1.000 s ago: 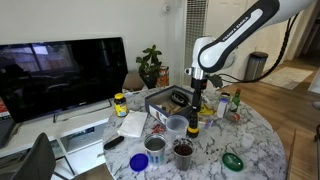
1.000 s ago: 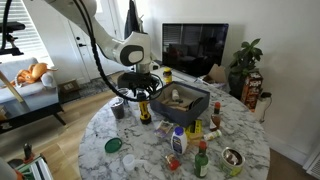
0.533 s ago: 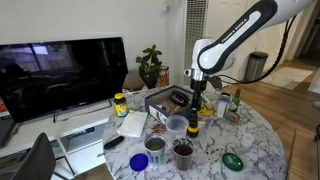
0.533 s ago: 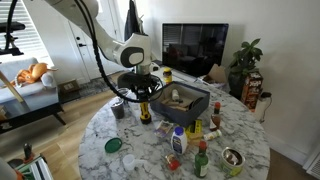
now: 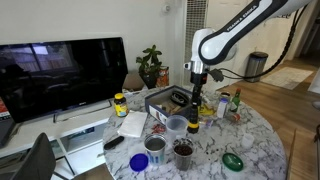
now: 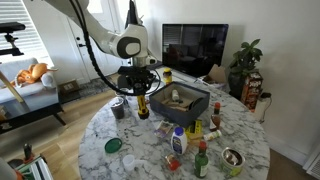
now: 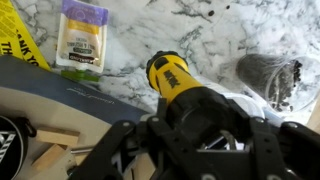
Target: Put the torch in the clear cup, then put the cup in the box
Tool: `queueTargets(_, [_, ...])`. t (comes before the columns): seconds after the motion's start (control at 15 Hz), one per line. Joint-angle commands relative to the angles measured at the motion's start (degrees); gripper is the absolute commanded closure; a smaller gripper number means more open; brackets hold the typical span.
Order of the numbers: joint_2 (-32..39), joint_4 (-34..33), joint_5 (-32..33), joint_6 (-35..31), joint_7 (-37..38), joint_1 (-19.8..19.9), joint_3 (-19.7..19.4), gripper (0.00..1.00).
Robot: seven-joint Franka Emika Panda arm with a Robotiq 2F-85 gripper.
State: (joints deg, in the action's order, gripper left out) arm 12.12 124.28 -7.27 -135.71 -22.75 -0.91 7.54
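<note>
Your gripper (image 7: pixel 196 128) looks clamped around the stubby black-and-yellow torch (image 7: pixel 170 78). Lower it off-centre and you could topple the short clear plastic cup (image 5: pixel 177 124).

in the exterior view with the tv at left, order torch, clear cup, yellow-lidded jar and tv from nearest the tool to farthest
1. torch, gripped in the tool
2. clear cup, just below and left of it
3. jar, farther left
4. tv, far left, behind
</note>
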Motion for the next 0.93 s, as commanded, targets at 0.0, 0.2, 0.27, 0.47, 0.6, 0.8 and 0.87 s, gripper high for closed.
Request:
queueTargets(0.0, [-8.5, 0.1, 7.7, 10.1, 8.5, -2.7, -0.9, 0.66])
queueTargets(0.2, [-12.2, -3.1, 12.9, 18.7, 12.6, -4.4, 0.1, 0.66])
queueTargets(0.27, [-12.6, -4.4, 13.1, 20.3, 12.3, -5.0, 0.6, 0.66])
queueTargets(0.47, [-12.4, -8.5, 12.6, 22.5, 11.1, -6.9, 2.0, 0.66])
queueTargets(0.6, [-12.0, -10.7, 12.9, 22.2, 10.8, -8.1, 2.9, 0.66])
queueTargets(0.8, [-9.9, -13.0, 12.8, 20.4, 9.8, -9.1, 3.7, 0.66])
queueTargets(0.87, [-8.9, -13.5, 12.7, 19.3, 9.6, -9.2, 3.6, 0.66])
